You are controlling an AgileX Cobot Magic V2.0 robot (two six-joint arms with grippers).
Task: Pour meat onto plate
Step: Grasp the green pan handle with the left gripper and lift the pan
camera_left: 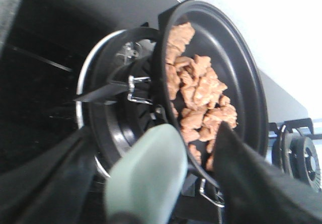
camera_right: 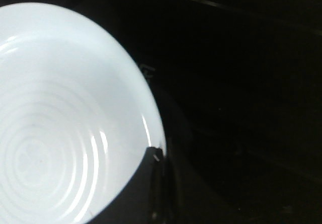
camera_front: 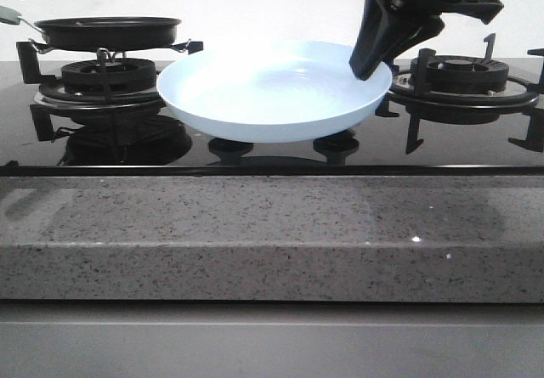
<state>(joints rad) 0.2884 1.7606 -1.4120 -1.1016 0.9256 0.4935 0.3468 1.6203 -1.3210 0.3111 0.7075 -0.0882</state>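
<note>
Many pieces: meat, orange-brown, flat, irregular, heaped in pan
Plate: pale blue, bare
Left pincer: closing on pan handle
Right pincer: pinching plate rim

plate: smooth, glossy | stove top: glossy black, glass-like | counter edge: speckled grey stone | pan: matt black, possibly non-stick
</note>
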